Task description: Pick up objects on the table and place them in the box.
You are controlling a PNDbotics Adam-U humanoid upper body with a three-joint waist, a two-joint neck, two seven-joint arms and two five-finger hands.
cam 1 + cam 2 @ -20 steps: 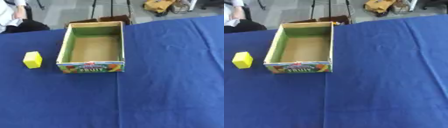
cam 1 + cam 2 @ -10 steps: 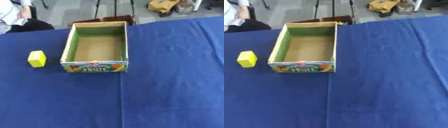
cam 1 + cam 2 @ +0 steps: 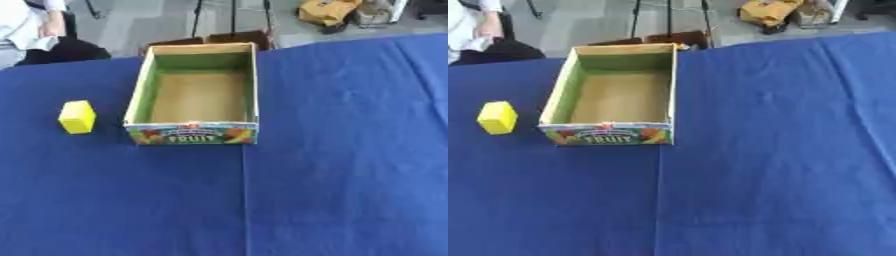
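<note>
An open cardboard fruit box (image 3: 195, 135) with green inner walls and a brown floor stands on the blue tablecloth, left of centre. Nothing lies inside it. A small yellow block (image 3: 77, 117) rests on the cloth to the box's left, a short gap away from its wall. Neither of my hands shows in either view.
The blue cloth (image 3: 341, 165) covers the table to the right and front of the box. Beyond the far edge are a grey floor, chair legs, a brown bag (image 3: 326, 10) and a seated person at the upper left.
The whole picture has shifted a little to the right, so the camera moved. The box and the yellow block keep their places relative to each other.
</note>
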